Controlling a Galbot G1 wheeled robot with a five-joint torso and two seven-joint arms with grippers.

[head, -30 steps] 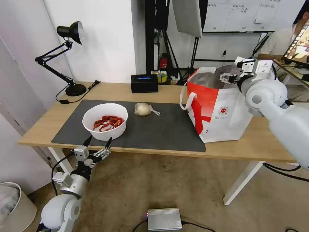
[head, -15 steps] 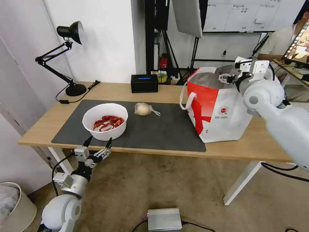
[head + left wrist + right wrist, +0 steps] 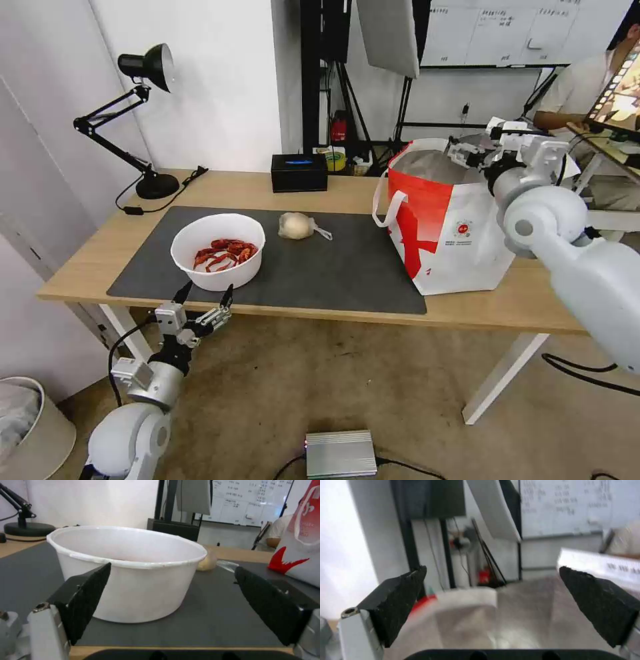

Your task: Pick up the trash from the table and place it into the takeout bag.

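We count one bowl (image 3: 218,251), one wrapped lump (image 3: 295,226), one bag (image 3: 453,220); right gripper (image 3: 467,152), open and empty, has risen; left gripper (image 3: 204,299) waits open.

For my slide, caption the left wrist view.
Open left gripper level with white bowl on grey mat; takeout bag beyond.

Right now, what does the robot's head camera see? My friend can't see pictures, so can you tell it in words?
The right gripper hangs open over the mouth of the takeout bag at the table's right end. On the dark mat sit a white bowl of red shells and a wrapped beige lump. The left gripper waits open by the bowl.
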